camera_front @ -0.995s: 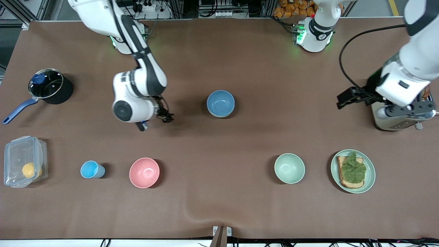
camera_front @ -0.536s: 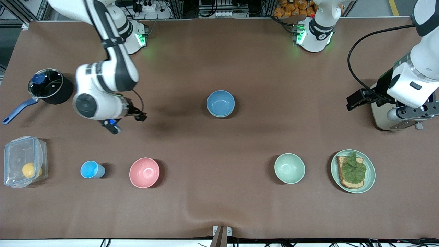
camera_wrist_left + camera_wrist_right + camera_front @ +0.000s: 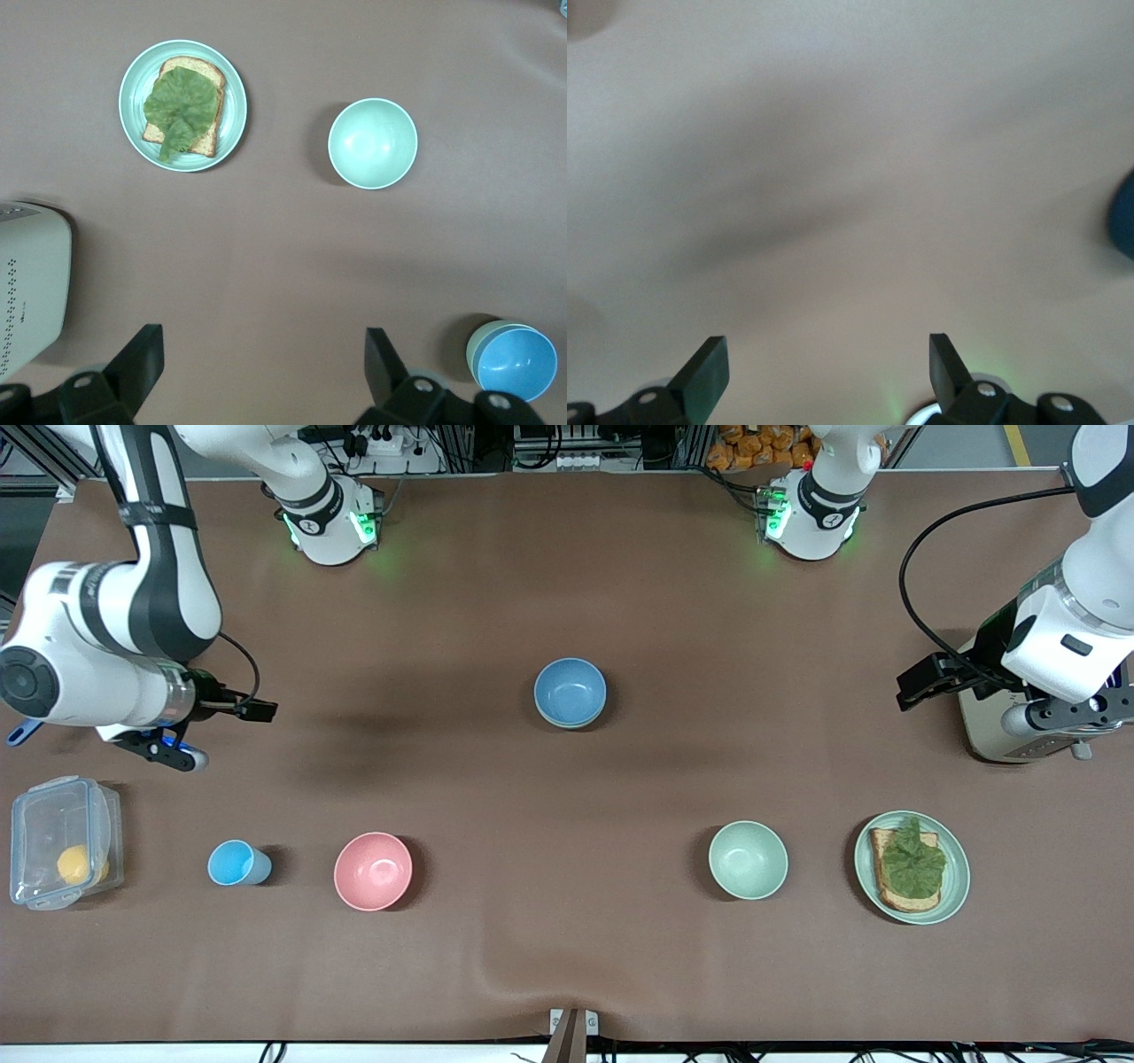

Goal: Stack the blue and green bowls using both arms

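Blue bowl (image 3: 570, 691) sits mid-table, upright, mouth up, nested inside the green bowl (image 3: 476, 347); only a sliver of sage rim and wall shows around it in the left wrist view. The stack is round, so it has no long axis and no heading; its axis is vertical.

Neither gripper is near the stack. Right gripper (image 3: 168, 748) hangs at the right arm's end of the table, over bare cloth between the saucepan's blue handle (image 3: 22, 733) and the clear lidded box (image 3: 60, 841). Jaws spread wide, nothing between them; right wrist view shows blurred tabletop past the fingertips (image 3: 700, 376), a dark blue round thing at the right edge and a bit of something white at the bottom.

Left gripper (image 3: 1063, 722) hangs beside the toaster (image 3: 1019, 735) at the left arm's end. Jaws spread apart, empty; fingertips (image 3: 142, 359) frame bare cloth.

The stack lies well apart from both, roughly between them.

Also on the table, nearer the front camera: mint-green bowl (image 3: 748, 859), plate with toast and lettuce (image 3: 957, 868), pink bowl (image 3: 373, 871), small blue cup (image 3: 232, 863).
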